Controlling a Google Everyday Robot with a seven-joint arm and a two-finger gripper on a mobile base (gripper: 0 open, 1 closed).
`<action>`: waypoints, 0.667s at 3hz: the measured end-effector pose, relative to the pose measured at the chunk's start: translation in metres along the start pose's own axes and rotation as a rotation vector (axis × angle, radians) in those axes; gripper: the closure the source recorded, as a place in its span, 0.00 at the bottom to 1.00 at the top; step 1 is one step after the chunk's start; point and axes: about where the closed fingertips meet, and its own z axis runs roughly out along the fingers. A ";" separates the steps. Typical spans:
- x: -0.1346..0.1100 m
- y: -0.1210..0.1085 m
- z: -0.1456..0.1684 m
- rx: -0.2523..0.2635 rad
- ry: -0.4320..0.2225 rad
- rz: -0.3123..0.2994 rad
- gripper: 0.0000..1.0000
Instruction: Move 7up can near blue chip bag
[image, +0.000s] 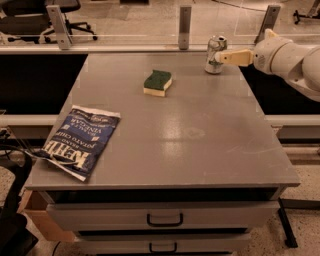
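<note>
The 7up can (213, 48) stands upright at the far right corner of the grey table (200, 150). It is silver-white with green markings. My gripper (220, 57) reaches in from the right at the can's height, and its cream tip overlaps the can's right side. The white arm (290, 57) extends off the right edge. The blue chip bag (81, 140) lies flat at the table's near left edge, dark blue with white lettering, far from the can.
A green-and-yellow sponge (158, 82) lies on the table's far middle, left of the can. Metal posts (185, 20) and a rail run behind the table. Drawers (165, 219) sit below the front edge. Office chairs (30, 15) stand at the back left.
</note>
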 end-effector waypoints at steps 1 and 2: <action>0.004 -0.009 0.026 0.005 0.021 0.010 0.00; 0.011 -0.016 0.048 -0.003 0.027 0.049 0.00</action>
